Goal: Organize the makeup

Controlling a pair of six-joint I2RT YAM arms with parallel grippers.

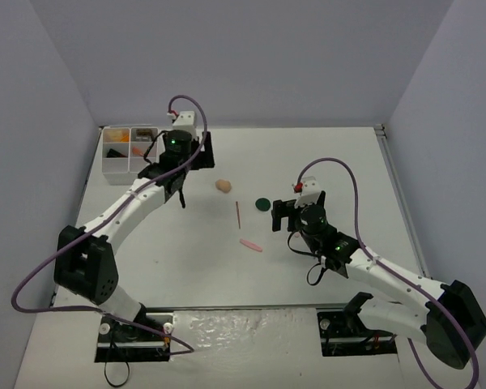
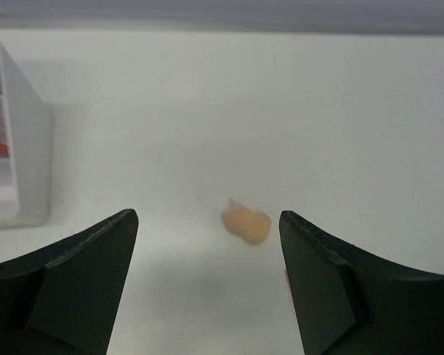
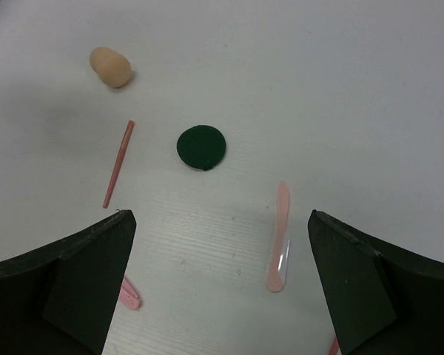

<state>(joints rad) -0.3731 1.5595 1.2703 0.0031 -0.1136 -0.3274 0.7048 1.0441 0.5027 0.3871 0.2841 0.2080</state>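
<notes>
A beige sponge point(image 1: 223, 185) lies on the white table; in the left wrist view it point(image 2: 246, 224) sits ahead of my open, empty left gripper point(image 2: 207, 216), nearer the right finger. That gripper point(image 1: 178, 166) hovers beside the white box. A thin dark-red pencil point(image 1: 237, 214), a pink stick point(image 1: 251, 244) and a dark-green round compact point(image 1: 262, 203) lie mid-table. My right gripper point(image 1: 285, 212) is open and empty above them point(image 3: 220, 214). Its view shows the sponge point(image 3: 111, 66), pencil point(image 3: 118, 164), compact point(image 3: 201, 147), a pink stick point(image 3: 280, 237) and another pink piece point(image 3: 129, 292).
The white six-compartment box point(image 1: 130, 150) stands at the back left with orange and dark items inside; its wall shows at the left of the left wrist view point(image 2: 18, 148). Grey walls enclose the table on three sides.
</notes>
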